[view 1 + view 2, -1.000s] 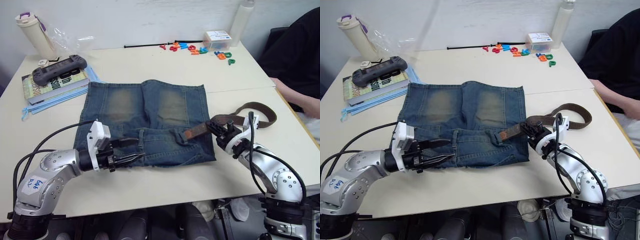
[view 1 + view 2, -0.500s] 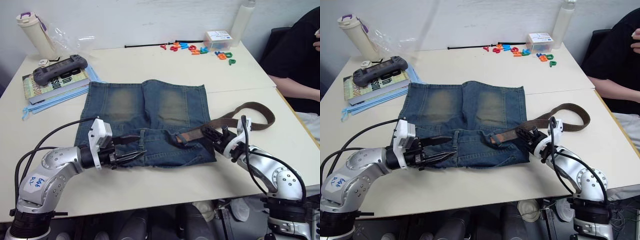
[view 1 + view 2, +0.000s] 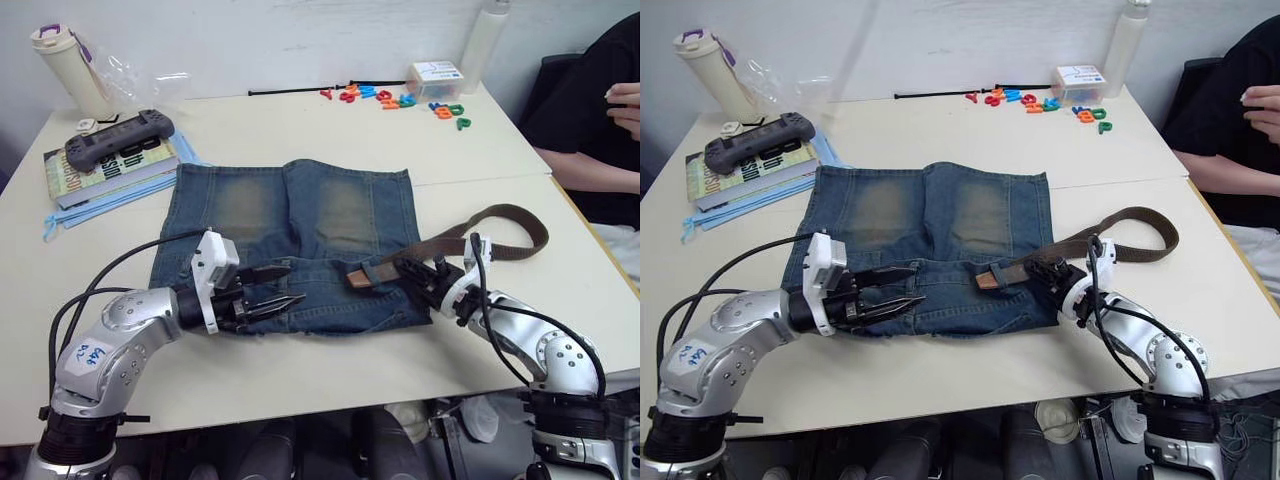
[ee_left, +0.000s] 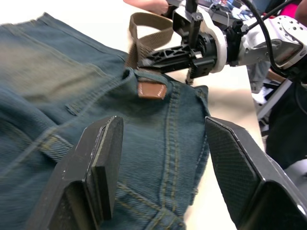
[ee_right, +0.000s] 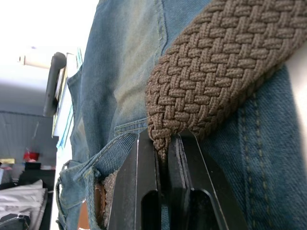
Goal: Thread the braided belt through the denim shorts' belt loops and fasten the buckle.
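Nearest us, our left gripper (image 3: 285, 287) hovers over the waistband of the denim shorts (image 3: 300, 225) with fingers spread and holding nothing; our right gripper (image 3: 405, 270) is clamped on the braided belt (image 3: 500, 215). The belt's tan end (image 4: 152, 90) pokes out on the waistband; behind the gripper the strap loops across the table (image 3: 300, 125).

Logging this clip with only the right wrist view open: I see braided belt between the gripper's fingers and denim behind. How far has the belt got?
Observer: The tan leather tip pokes out of a belt loop on the denim shorts.
Operator: And the left gripper?
Observer: The left gripper is open over the waistband, its fingers apart, holding nothing.
Operator: Where's the rest of the belt?
Observer: The braided belt curves in a loop on the table, off the shorts' right side, behind the right gripper, which is shut on it.
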Controlling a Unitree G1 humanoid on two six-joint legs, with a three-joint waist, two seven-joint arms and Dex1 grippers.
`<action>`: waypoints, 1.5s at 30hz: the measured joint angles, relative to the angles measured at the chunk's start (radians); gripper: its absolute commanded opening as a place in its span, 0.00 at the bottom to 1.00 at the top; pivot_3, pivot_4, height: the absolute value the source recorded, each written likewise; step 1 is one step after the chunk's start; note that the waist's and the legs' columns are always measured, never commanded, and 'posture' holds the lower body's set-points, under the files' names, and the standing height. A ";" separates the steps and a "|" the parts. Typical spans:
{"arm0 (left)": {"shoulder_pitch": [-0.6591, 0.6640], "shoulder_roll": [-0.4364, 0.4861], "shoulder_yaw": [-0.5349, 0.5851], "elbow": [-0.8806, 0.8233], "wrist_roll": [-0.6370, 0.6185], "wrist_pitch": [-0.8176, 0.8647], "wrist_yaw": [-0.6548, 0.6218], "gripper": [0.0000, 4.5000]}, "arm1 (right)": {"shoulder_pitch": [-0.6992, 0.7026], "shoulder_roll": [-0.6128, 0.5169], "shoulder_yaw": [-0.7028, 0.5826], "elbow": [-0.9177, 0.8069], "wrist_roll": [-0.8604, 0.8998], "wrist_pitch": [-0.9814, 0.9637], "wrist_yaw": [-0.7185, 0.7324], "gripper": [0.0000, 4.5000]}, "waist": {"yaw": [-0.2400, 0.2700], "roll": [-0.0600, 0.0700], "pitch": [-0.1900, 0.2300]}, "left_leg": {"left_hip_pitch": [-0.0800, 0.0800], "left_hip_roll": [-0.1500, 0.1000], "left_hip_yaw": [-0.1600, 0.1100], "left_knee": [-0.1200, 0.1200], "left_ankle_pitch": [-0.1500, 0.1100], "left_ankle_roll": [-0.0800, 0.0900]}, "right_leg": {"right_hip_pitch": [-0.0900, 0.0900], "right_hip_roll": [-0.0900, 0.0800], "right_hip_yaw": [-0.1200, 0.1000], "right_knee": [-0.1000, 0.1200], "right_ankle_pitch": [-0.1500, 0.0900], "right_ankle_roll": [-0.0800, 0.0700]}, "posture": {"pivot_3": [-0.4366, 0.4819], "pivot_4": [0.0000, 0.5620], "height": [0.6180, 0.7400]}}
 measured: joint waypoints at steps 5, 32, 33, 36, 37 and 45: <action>-0.005 -0.005 -0.049 0.000 0.009 0.013 0.005 0.67 | -0.026 0.013 0.014 0.004 -0.070 0.003 0.040 0.00 | -0.001 0.000 0.000 | 0.000 0.000 0.000 0.000 0.000 0.000 | 0.000 0.000 0.000 0.000 0.000 0.000 | 0.48 0.27 0.34; -0.263 -0.484 0.149 0.314 -0.253 0.687 0.496 0.67 | -0.024 0.094 -0.035 -0.037 -0.188 0.006 0.148 0.00 | 0.004 -0.001 -0.001 | 0.002 -0.001 0.000 0.001 0.004 -0.007 | 0.002 0.000 0.000 0.000 0.001 0.001 | 0.48 0.27 0.34; -0.263 -0.486 0.150 0.314 -0.251 0.686 0.501 0.67 | -0.024 0.095 -0.035 -0.038 -0.188 0.005 0.148 0.00 | 0.004 -0.001 -0.001 | 0.002 -0.001 0.000 0.001 0.004 -0.007 | 0.002 0.000 0.000 0.000 0.001 0.001 | 0.48 0.27 0.34; -0.264 -0.467 0.134 0.305 -0.234 0.668 0.503 0.67 | -0.023 0.099 -0.031 -0.054 -0.186 0.013 0.148 0.00 | 0.004 -0.001 -0.001 | 0.002 0.000 0.000 0.000 0.004 -0.007 | 0.001 0.000 0.000 0.000 0.001 0.001 | 0.48 0.27 0.34; -0.265 -0.454 0.125 0.300 -0.232 0.664 0.497 0.67 | -0.022 0.101 -0.031 -0.055 -0.185 0.014 0.148 0.00 | 0.002 -0.001 -0.001 | 0.002 0.000 0.000 0.000 0.004 -0.008 | 0.001 0.000 0.000 0.001 0.001 0.001 | 0.48 0.27 0.34; -0.280 -0.365 0.129 0.289 -0.238 0.647 0.440 0.67 | -0.017 0.101 -0.037 -0.046 -0.143 0.038 0.181 0.00 | 0.001 -0.001 -0.001 | 0.002 0.000 0.000 0.000 0.004 -0.008 | 0.001 0.000 0.000 0.001 0.001 0.001 | 0.48 0.27 0.34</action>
